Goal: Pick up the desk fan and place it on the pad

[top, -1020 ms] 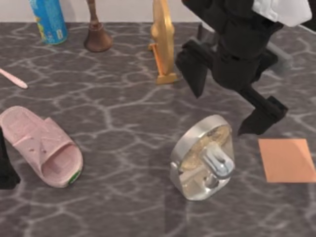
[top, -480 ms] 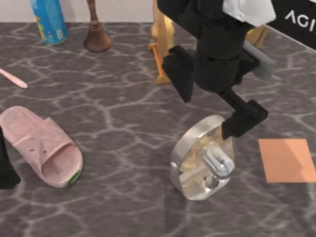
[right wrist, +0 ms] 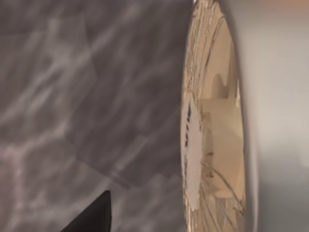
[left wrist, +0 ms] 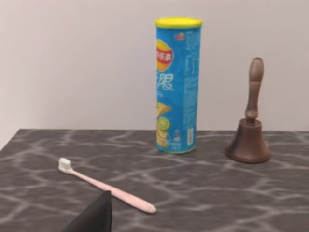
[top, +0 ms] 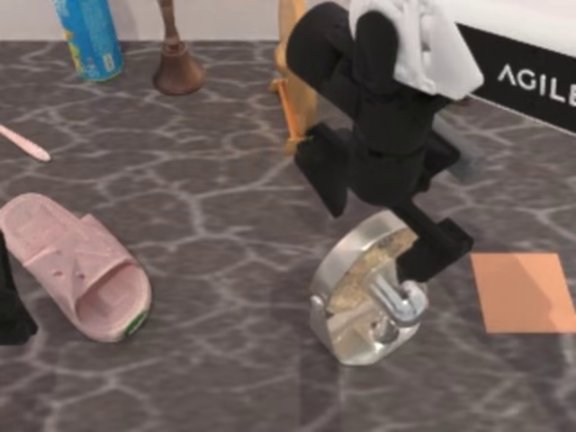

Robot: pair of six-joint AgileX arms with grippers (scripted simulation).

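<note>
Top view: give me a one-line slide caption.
Right end effector, open, straddles the desk fan; the pad lies bare beside it.

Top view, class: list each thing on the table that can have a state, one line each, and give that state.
desk fan: on the table, tilted, not yet lifted
pad: flat, bare
right gripper: open, straddling the fan's ring
left gripper: parked at left edge
chip can: upright, lidded
bell: upright
slipper: sole down

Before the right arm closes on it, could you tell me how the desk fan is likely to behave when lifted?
The desk fan looks like rigid polished metal, so probably stiff, fairly heavy and slippery. Its ring leans on a small squarish base, so it may tip or swing. The right gripper straddles its upper rim, fingers open.
</note>
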